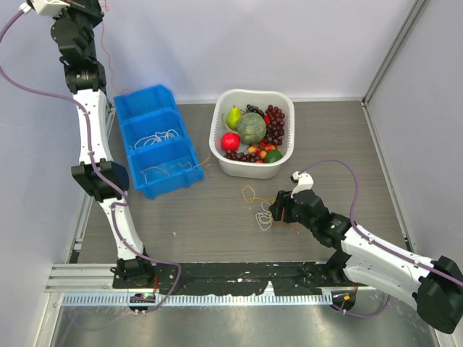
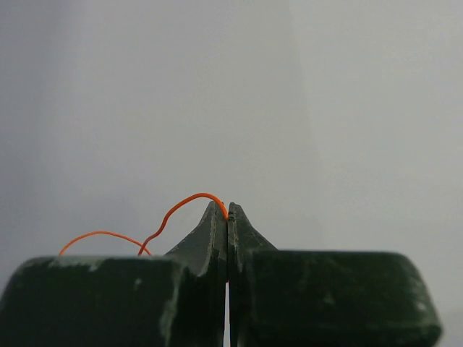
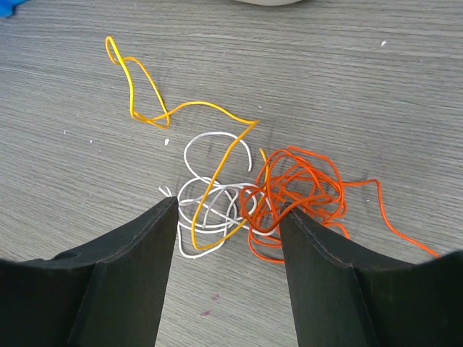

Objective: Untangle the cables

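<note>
A tangle of cables lies on the grey table: a yellow-orange cord (image 3: 210, 108), a white cord (image 3: 211, 210) and a bunched orange-red cord (image 3: 307, 181) cross one another. In the top view the tangle shows as small loops (image 1: 262, 213). My right gripper (image 3: 228, 208) (image 1: 278, 210) is open just over it. Its fingers straddle the white and yellow loops, and the right finger sits at the orange-red bunch. My left gripper (image 2: 228, 210) is raised high at the far left (image 1: 43, 7), shut on a thin orange-red cable (image 2: 181, 202) that curves off to its left.
A blue three-part bin (image 1: 155, 90) stands at the back left with thin white cords in its compartments. A white basket (image 1: 255, 92) of fruit sits behind the tangle. Grey walls close in the table at the back and on the right.
</note>
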You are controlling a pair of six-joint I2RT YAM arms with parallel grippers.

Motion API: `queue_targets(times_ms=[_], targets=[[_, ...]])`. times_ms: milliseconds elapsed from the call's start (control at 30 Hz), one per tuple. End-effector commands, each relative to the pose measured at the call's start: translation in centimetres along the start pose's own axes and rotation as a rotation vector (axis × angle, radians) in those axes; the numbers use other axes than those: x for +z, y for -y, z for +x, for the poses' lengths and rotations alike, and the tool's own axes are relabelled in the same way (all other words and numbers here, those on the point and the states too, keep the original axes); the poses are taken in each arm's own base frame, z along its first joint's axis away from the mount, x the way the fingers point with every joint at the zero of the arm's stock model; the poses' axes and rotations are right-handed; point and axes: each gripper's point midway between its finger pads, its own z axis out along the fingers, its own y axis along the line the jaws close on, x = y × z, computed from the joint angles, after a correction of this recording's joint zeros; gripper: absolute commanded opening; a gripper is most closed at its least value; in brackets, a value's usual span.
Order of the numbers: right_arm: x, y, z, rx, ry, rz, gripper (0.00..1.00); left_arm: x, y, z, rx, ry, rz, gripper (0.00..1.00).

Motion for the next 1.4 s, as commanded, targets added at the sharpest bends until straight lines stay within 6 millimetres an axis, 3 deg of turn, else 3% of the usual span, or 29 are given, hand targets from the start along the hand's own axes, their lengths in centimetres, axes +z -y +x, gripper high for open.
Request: queue_targets(times_ms=[0,100,333,567,667,867,1067,1133,1200,1367], targets=[[0.1,-0.4,-1.6,0.015,0.062,-0.007,0.63,-1.3,6.4,-8.4,-0.034,0.186,0.152,0.0],[0.1,-0.4,-1.6,0.014,0.061,-0.01,0.63,-1.4,6.9,-9.3,-0.065,0.215,0.173,0.0],[0.0,-0.4,-1.6,0.016,0.064,-0.008,0.63,-1.2,6.6,-8.8,-0.129,0.222,0.189,0.0],[0.1,-0.3,-1.5,0.017,0.061,-0.003,0.63,-2.1,9.0,-11.5,-0.196,0.277,0.26,0.0],[0.1,-0.4,-1.6,0.015,0.062,-0.009,0.63,-2.3,9.5,-11.3,-0.224,0.263,0.279,0.0],[-0.1,-0.4,-1.6,0.017,0.07,-0.015,0.63,-1.5,8.3,-8.3,-0.285,0.193,0.255,0.0],[-0.2,-0.4,-1.6,0.02,0.076,-0.019,0.63,-2.2,11.9,-6.1,-0.287,0.123,0.315,0.0],[-0.2,-0.4,-1.6,0.02,0.077,-0.02,0.63,-2.4,12.2,-4.9,-0.307,0.086,0.303,0.0],[-0.2,-0.4,-1.7,0.021,0.081,-0.022,0.63,-2.4,11.5,-3.0,-0.336,0.043,0.272,0.0],[-0.3,-0.6,-1.8,0.021,0.085,-0.035,0.63,-2.4,13.1,2.5,-0.357,-0.107,0.297,0.0]])
